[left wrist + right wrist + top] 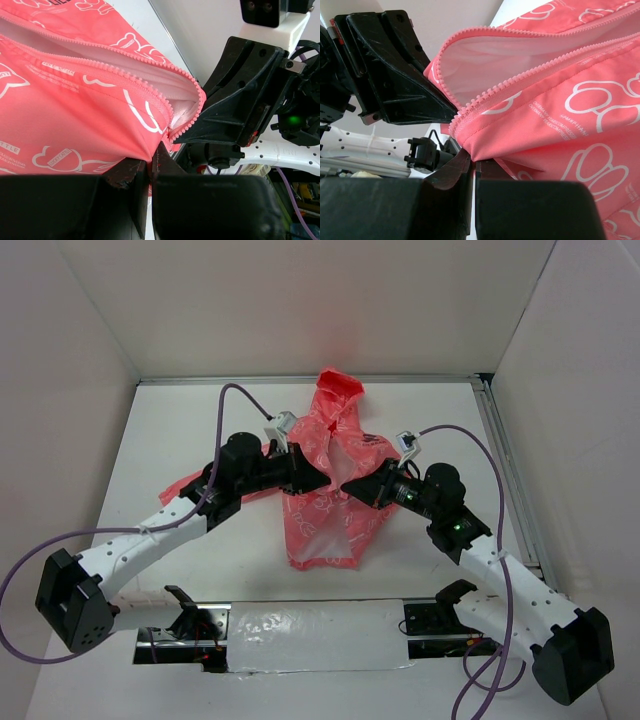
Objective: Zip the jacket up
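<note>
Small coral-pink hooded jacket of thin fabric with white print [322, 530]: spread in the middle of the white tabletop [190, 430], hood at 12 o'clock, hem at 6. Front opening along that same 12-to-6 line, gaping above and below the chest, down to the hem, white lining [485, 60] showing between two rows of pink zip teeth [487, 95]. Unzipped there; no slider to be made out in any view.

Black two-finger left gripper [322, 480] reaching in from 9 o'clock, black right gripper [349, 486] from 3 o'clock, tips almost meeting over the opening at chest height, neither nearer than the other. Each clenched on a fold of pink cloth just beside its own row of teeth. In each wrist view, teeth just off the fingertips toward 12 o'clock.

Judged next: draw both edges together along the 12-to-6 axis, then seek the slider, probably toward 6 o'clock of the pinch points, though hidden.
</note>
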Available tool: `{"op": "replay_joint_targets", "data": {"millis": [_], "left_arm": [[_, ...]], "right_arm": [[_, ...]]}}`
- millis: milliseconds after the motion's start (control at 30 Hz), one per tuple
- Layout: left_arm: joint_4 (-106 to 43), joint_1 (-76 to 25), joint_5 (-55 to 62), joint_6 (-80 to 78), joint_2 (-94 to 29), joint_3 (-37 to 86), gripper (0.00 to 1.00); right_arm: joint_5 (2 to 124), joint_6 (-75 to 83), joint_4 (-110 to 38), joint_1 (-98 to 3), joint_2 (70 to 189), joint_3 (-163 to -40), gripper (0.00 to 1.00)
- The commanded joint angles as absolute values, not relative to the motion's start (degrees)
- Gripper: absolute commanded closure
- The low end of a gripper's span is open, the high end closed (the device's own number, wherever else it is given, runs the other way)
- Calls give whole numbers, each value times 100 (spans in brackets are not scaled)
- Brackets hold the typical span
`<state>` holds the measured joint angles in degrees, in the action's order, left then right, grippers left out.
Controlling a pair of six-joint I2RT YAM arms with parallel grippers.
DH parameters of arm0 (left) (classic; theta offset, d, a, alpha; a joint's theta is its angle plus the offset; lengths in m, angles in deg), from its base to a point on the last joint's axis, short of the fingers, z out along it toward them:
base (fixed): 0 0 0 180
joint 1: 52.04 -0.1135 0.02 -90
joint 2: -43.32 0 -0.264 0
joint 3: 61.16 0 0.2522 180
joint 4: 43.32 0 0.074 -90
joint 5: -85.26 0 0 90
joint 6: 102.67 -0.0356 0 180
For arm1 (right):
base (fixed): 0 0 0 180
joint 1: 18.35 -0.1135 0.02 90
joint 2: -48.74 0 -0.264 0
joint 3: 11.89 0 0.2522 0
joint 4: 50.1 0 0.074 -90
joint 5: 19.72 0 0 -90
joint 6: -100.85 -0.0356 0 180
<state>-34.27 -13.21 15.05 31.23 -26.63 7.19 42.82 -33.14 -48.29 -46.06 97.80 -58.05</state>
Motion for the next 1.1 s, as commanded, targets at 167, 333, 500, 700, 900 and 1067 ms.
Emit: {"op": "replay_joint_targets", "data": {"millis": [167,333,500,700,900,1067], "left_arm": [[-3817,-1275,1600,3057,-2444,841,100],[-3808,-1275,1485,3048,-2479,815,100],[-3800,-1275,1424,3048,-2462,779,100],[-3914,-1275,1643,2934,-2374,692,100],[-4116,-1249,1890,2864,-2348,525,100],[-4151,-1249,1855,2855,-2330,472,100]], "right_arm": [[4110,-3256,-5032,-4586,9655,-5843,100],[4040,-3300,-5084,-4569,9629,-5878,100],[4066,-3292,-4918,-4560,9594,-5922,100],[4119,-3379,-4917,-4481,9620,-5905,100],[3811,-3564,-5330,-4472,9752,-5887,100],[3688,-3652,-5454,-4446,9823,-5878,100]]}}
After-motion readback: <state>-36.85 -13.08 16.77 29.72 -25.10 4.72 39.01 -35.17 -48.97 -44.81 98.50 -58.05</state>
